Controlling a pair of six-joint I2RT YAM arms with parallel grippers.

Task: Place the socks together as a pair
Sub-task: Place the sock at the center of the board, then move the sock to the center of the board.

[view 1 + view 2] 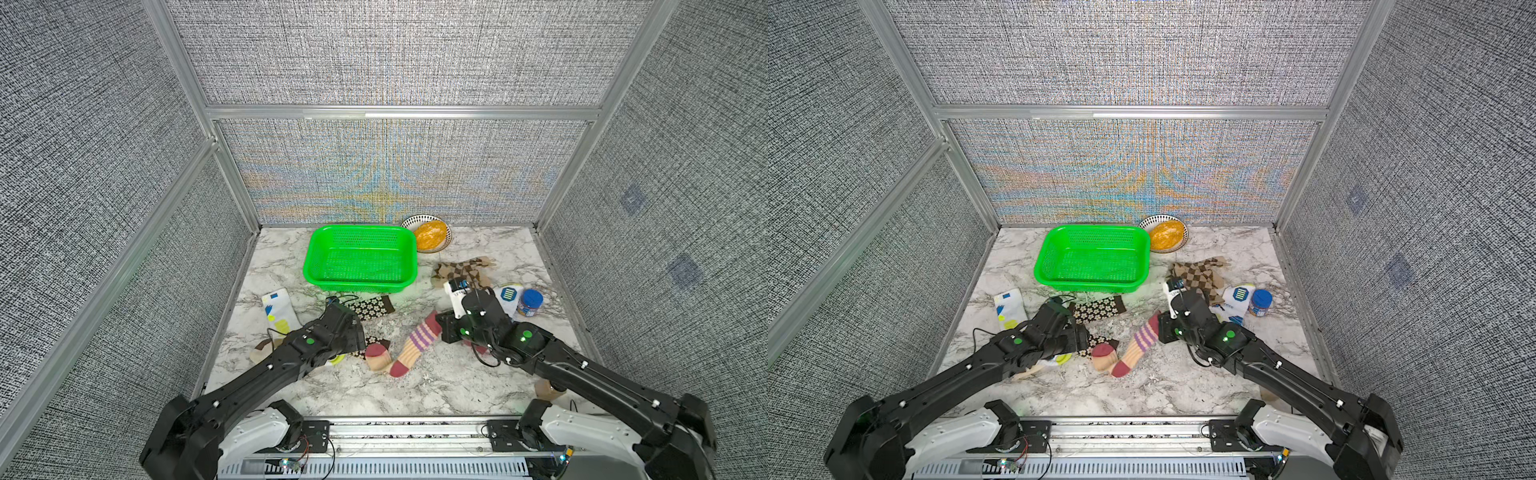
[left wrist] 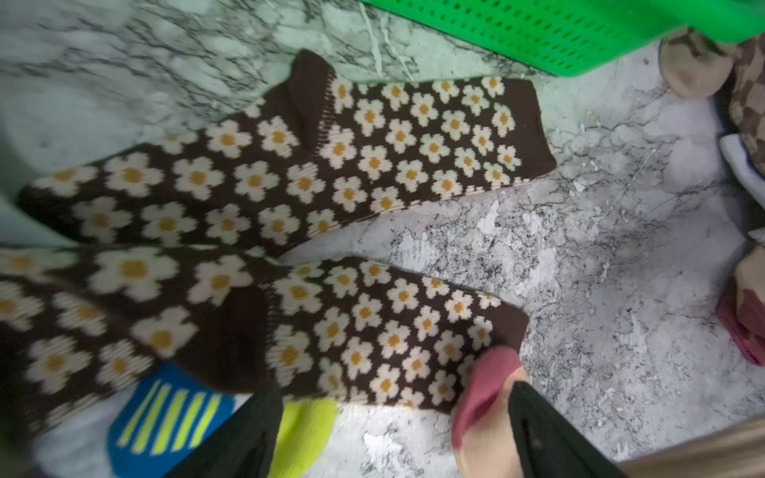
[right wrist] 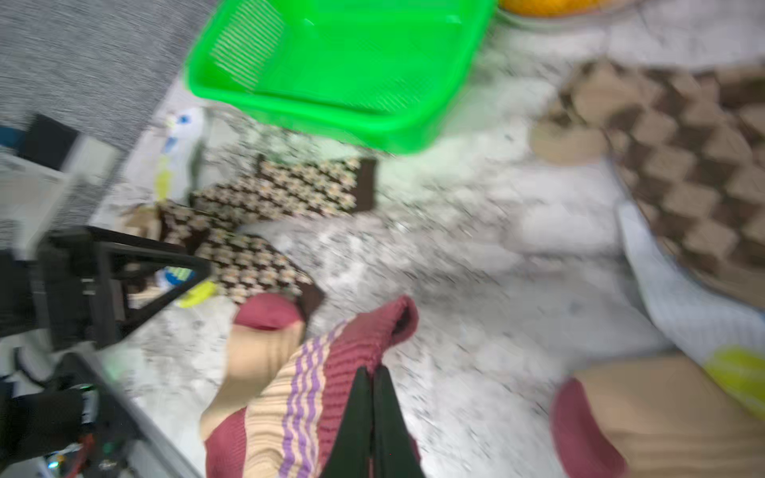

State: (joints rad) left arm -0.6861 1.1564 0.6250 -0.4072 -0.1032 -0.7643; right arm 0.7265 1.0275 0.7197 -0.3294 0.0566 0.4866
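My right gripper (image 3: 372,374) is shut on the maroon cuff of a peach purple-striped sock (image 1: 417,345), which slants across the table's middle. Its peach foot (image 1: 378,357), with a maroon toe, is bent at the heel. My left gripper (image 2: 393,414) stands open low over two brown cream-flowered socks (image 2: 331,157) (image 2: 352,331), holding nothing; one finger touches that maroon toe. In both top views, white patch socks lie at the left (image 1: 277,309) and the right (image 1: 1237,299). The tan-brown check socks (image 1: 463,270) are bunched at the back right. A cream brown-banded sock (image 1: 264,349) peeks from under my left arm.
A green mesh basket (image 1: 361,227) stands at the back centre, with a bowl (image 1: 428,235) of something orange beside it. A blue-lidded jar (image 1: 530,302) stands at the right. Grey panel walls close in the marble table on three sides.
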